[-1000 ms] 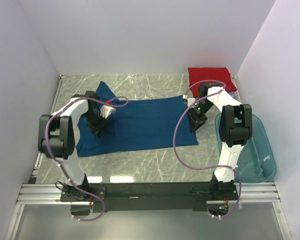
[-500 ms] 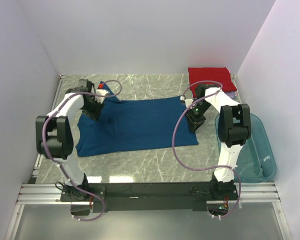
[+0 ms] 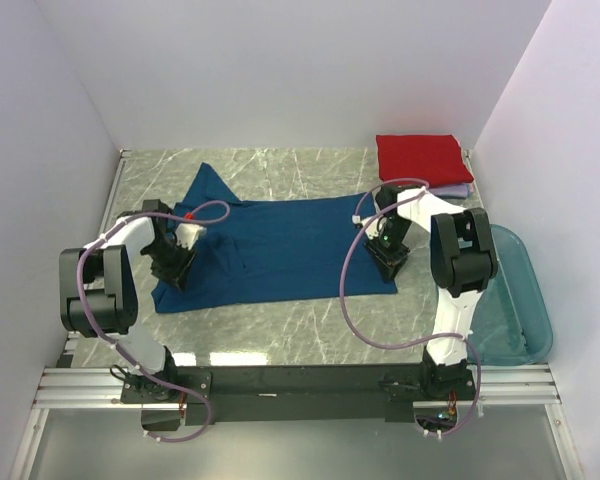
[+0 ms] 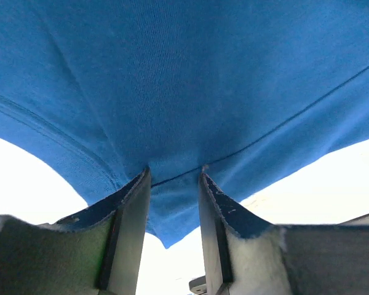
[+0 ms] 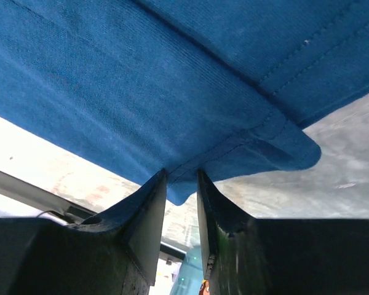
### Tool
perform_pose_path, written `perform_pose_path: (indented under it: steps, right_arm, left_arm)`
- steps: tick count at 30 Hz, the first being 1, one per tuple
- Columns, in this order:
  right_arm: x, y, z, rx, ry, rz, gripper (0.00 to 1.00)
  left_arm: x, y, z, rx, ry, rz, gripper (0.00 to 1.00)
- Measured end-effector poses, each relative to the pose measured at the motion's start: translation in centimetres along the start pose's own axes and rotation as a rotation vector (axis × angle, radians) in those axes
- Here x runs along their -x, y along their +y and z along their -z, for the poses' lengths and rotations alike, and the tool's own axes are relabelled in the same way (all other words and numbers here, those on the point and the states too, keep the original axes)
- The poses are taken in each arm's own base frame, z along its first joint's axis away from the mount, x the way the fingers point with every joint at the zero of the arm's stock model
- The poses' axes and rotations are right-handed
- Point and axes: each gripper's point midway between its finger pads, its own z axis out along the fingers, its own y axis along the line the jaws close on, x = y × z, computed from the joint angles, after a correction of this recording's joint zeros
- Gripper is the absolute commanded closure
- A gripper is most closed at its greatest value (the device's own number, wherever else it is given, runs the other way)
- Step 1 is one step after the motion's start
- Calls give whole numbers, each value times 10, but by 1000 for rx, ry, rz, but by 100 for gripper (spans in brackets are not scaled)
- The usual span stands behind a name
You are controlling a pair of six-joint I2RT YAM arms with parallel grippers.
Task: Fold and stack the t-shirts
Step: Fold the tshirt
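Note:
The dark blue t-shirt [image 3: 280, 245] lies spread flat on the marble table, with one sleeve pointing to the far left. My left gripper [image 3: 170, 266] is low over its near-left part. In the left wrist view the gripper [image 4: 175, 172] is partly open at a hem corner of the blue cloth [image 4: 184, 74]. My right gripper [image 3: 389, 257] is at the shirt's right edge. In the right wrist view the gripper [image 5: 181, 173] is slightly open at a hemmed corner of the blue cloth [image 5: 141, 80]. The red t-shirt [image 3: 423, 158] lies folded at the far right, on top of the pale lavender one [image 3: 461, 190].
A translucent teal tub [image 3: 520, 300] stands at the right, close to the right arm. White walls close in the table on the left, back and right. The arms' base rail [image 3: 300, 383] runs along the near edge.
My left gripper went to the far-left sleeve, then came back toward me to the shirt's near-left part. My right gripper shifted slightly toward me along the right edge. The far-left sleeve now lies spread out.

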Motion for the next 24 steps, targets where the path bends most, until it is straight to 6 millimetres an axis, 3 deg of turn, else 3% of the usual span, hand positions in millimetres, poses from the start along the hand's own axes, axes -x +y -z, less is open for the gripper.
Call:
perform_pose_path:
  steps: [9,12,13,15,17,22,24]
  right_arm:
    - [-34,25,-8,-1,83,60,64]
    - [-39,38,-7,53,91,76,53]
    - [-38,42,-3,79,85,75,45]
    - [-28,47,11,121,46,73,40]
    - [0,42,38,131,-61,69,38]
    - [86,5,124,21,-413,72,41]
    - [111,-9,142,-22,-487,59,42]
  left_arm:
    - [-31,2,-4,-21,37,-11,59]
    - [-43,0,-1,-36,58,-24,55]
    - [-45,-1,1,-46,64,-24,52]
    - [-41,-3,11,-68,61,-26,48]
    - [-15,2,33,-79,4,-35,42]
    - [104,40,98,-11,-318,-71,39]
    - [138,51,111,3,-408,-61,39]
